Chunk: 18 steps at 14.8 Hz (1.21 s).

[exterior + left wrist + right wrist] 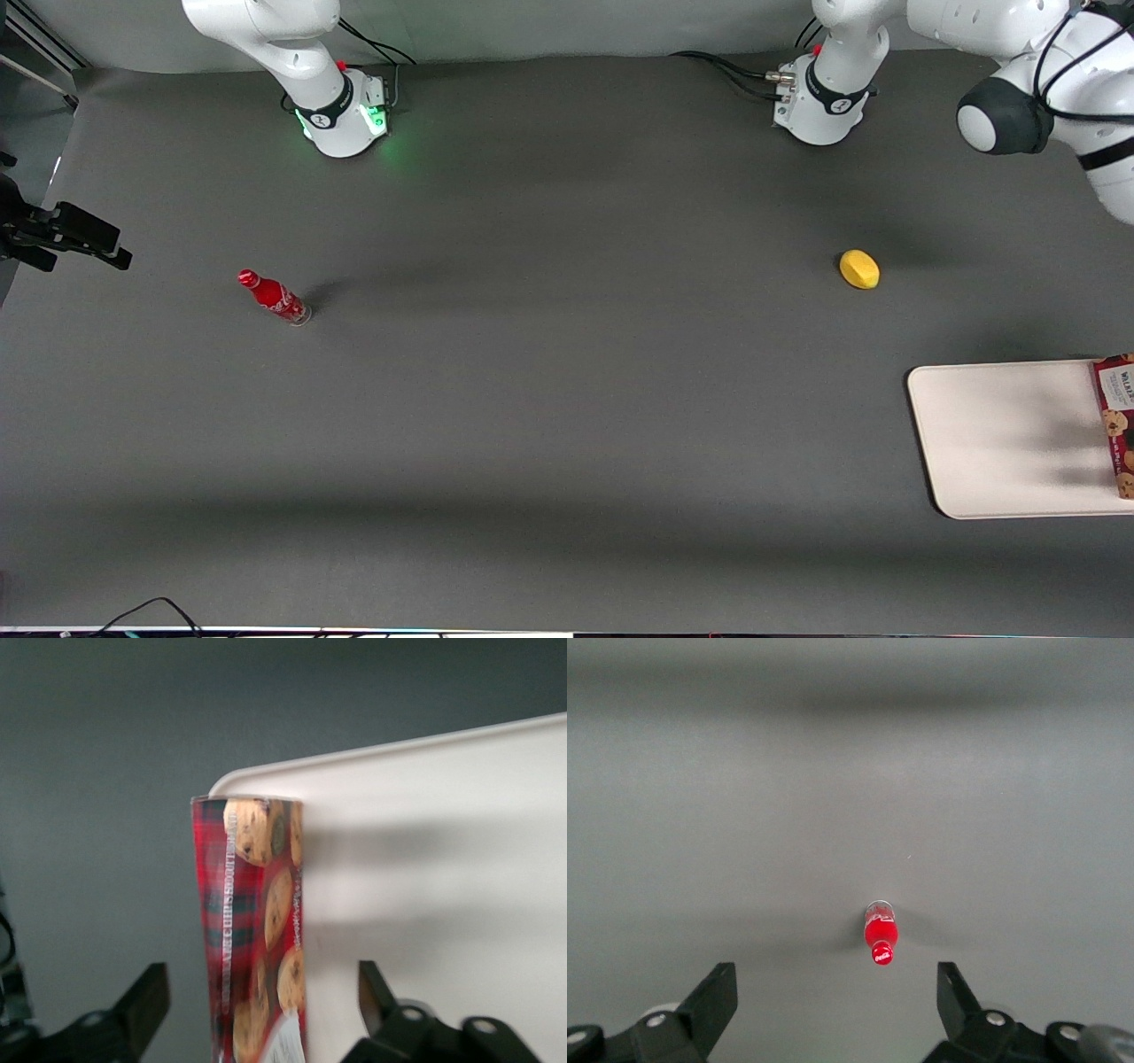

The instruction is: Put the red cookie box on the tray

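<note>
The red cookie box (1118,425) lies at the edge of the front view, on the end of the cream tray (1001,443) toward the working arm's end of the table. In the left wrist view the box (252,930) lies along the tray's (425,859) rim near a rounded corner; I cannot tell whether it rests fully on the tray. My gripper (261,1010) is above the box, open and empty. Its fingers (142,1001) stand one on each side of the box, well apart from it. The gripper is out of the front view.
A yellow lemon (859,269) lies on the dark table farther from the front camera than the tray. A small red bottle (275,298) stands toward the parked arm's end; it also shows in the right wrist view (881,939). A black mount (62,235) juts in there.
</note>
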Available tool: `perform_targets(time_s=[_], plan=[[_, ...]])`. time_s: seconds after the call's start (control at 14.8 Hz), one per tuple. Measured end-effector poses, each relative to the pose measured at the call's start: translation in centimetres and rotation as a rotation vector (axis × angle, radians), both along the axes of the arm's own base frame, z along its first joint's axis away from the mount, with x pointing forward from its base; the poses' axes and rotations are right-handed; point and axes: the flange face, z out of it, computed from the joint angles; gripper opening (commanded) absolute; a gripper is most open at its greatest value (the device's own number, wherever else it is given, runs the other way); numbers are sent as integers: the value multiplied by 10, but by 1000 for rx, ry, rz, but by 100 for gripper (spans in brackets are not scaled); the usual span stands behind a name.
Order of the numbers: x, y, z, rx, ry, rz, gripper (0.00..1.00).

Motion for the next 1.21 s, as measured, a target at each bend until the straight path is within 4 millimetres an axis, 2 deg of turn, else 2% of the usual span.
perform_targets(time_s=[0.13,0.34,0.54,0.67,0.81,0.88,1.01,1.08,1.21], plan=[[-4,-16,67,-35,36,16,100],[-30,-64,194,-91,91,37,100],[-85,-119,306,-168,154,55,100],[-125,-165,359,-234,208,90,100],[-150,-227,391,-249,233,108,100],[-159,-262,397,-240,244,108,100],[-177,-323,397,-214,256,112,100],[-186,-344,391,-203,252,113,100],[-203,-361,372,-189,240,111,100]])
